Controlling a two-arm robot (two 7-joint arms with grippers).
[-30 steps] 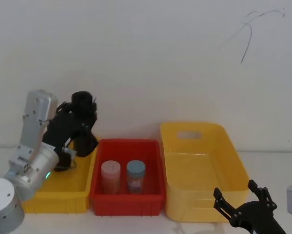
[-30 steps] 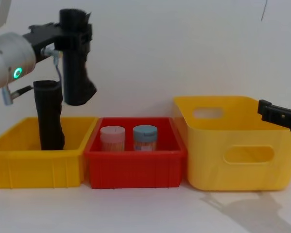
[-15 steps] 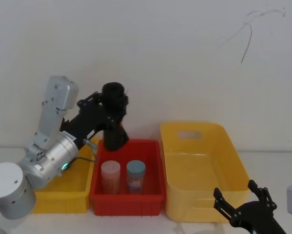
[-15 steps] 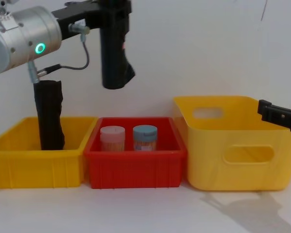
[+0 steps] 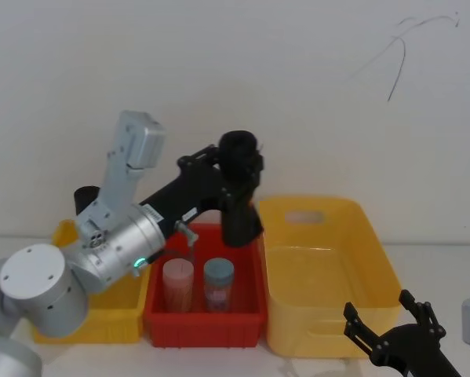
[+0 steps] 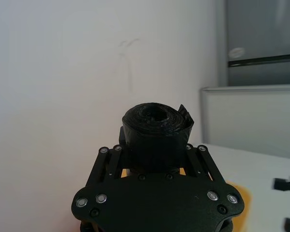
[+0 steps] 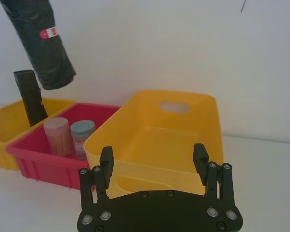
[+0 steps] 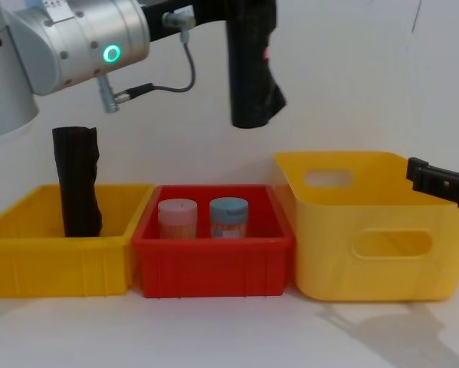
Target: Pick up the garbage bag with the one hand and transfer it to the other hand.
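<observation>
Overhead, the left arm (image 5: 117, 251) reaches in from eight o'clock in the head view, green ring lit, and its left hand (image 5: 233, 174) is closed firmly round the upper part of the garbage bag (image 8: 250, 84). Next in bulk, the deep yellow bin (image 8: 329, 222) stands at three o'clock on the tabletop, the shallow yellow tray (image 8: 53, 268) at nine o'clock, and the red bin (image 8: 214, 268) between them. The bag hangs nearly upright in the air, above the red bin's far right corner and at eleven o'clock from the deep bin. Gripping it near the top probably leaves the lower half free for a second grasp. It is glossy black film wound tight, with a spiral end, a small red-and-white label and a slightly flared foot. The right hand (image 7: 153, 154) waits low at five o'clock, spread wide and empty, well apart from the bag. A spare black roll (image 8: 77, 184) stands in the tray, and two lidded jars (image 8: 177, 218) sit in the red bin.
</observation>
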